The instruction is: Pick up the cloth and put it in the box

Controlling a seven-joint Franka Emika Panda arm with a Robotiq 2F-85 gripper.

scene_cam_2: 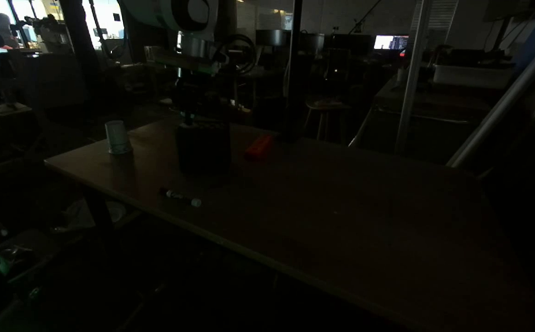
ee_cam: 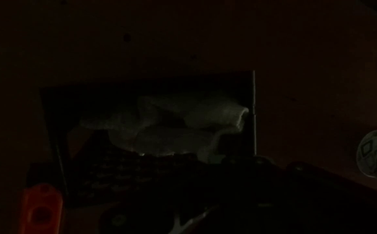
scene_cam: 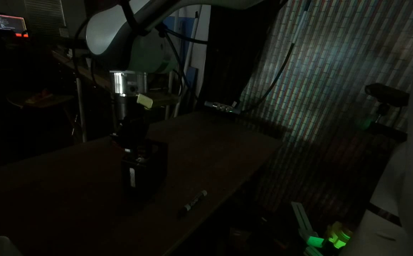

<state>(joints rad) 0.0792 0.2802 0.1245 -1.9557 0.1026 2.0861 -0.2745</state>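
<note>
Crumpled greyish cloth is observed inside a black rectangular box; whether the black gripper above it is clenched cannot be told.

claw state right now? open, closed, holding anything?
Claw: can't tell; too dark to see whether its jaws are open or closed, or whether they grip the pale cloth.

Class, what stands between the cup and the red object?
The dark box stands between the cup and the red object, in an exterior view and the wrist view alike.
</note>
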